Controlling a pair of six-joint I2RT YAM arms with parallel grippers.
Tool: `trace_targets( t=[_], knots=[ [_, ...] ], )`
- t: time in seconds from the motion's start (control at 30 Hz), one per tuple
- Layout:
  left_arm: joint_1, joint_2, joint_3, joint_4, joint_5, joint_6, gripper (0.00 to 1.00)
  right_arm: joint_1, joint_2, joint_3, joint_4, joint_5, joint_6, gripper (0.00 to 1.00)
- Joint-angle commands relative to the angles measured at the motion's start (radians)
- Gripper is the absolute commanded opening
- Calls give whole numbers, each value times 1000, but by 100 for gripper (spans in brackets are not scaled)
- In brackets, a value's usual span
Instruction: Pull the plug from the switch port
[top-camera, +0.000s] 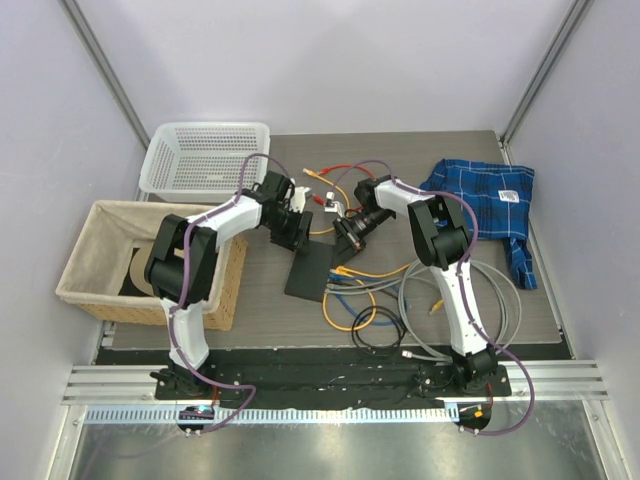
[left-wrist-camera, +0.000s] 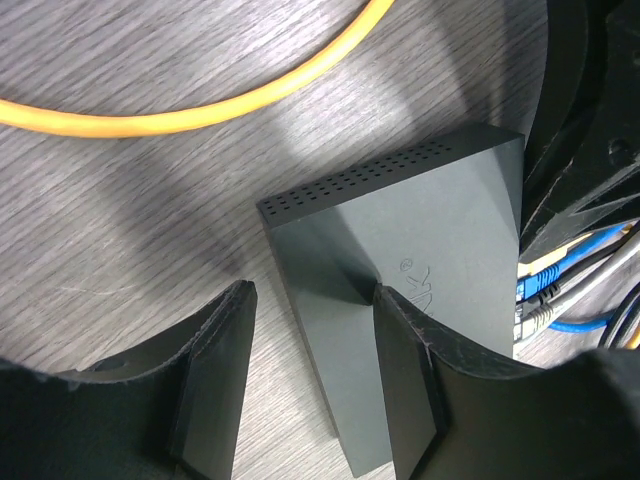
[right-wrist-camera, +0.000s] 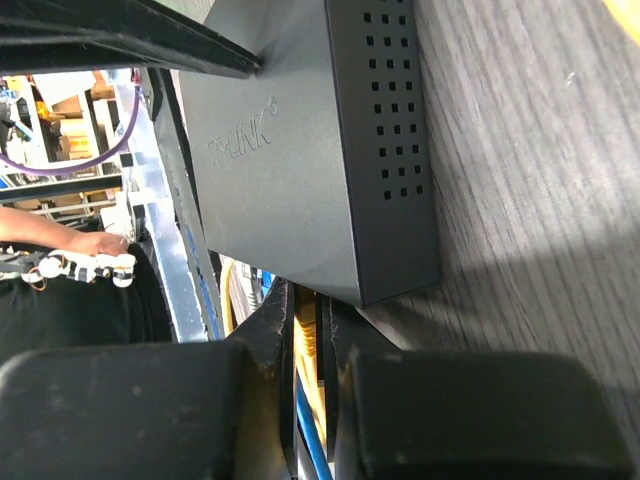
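Note:
The switch (top-camera: 312, 270) is a flat matte-black box lying mid-table, with yellow, blue and grey cables plugged into its right edge. In the left wrist view the switch (left-wrist-camera: 420, 240) lies under my open left gripper (left-wrist-camera: 310, 380). One finger (left-wrist-camera: 405, 390) rests on the switch's top and the other stands over the table beside it. In the top view the left gripper (top-camera: 295, 240) is at the switch's far left corner. My right gripper (right-wrist-camera: 305, 320) is shut on a yellow plug (right-wrist-camera: 306, 340) at the socket edge of the switch (right-wrist-camera: 300, 150). In the top view the right gripper (top-camera: 346, 250) is at the far right corner.
A white plastic basket (top-camera: 205, 158) stands at the back left, with a cloth-lined wicker basket (top-camera: 100, 262) in front of it. A blue plaid cloth (top-camera: 490, 200) lies at the right. Grey cable coils (top-camera: 480, 300), a black cable (top-camera: 380, 332) and a yellow loop (top-camera: 350, 308) lie near the switch.

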Motion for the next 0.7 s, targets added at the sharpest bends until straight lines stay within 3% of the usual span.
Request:
trace_targets(
  t=[0.0, 0.3, 0.47, 0.67],
  knots=[
    [-8, 25, -32, -62, -74, 29, 54, 2, 10, -25, 8, 191, -61, 2],
    [-11, 19, -40, -63, -79, 40, 54, 2, -9, -16, -6, 243, -96, 2],
    [-28, 32, -45, -72, -169, 66, 54, -8, 37, 96, -164, 309, -214, 2],
    [-39, 56, -32, -77, -186, 65, 53, -34, 37, 152, -213, 429, -280, 2]
  ],
)
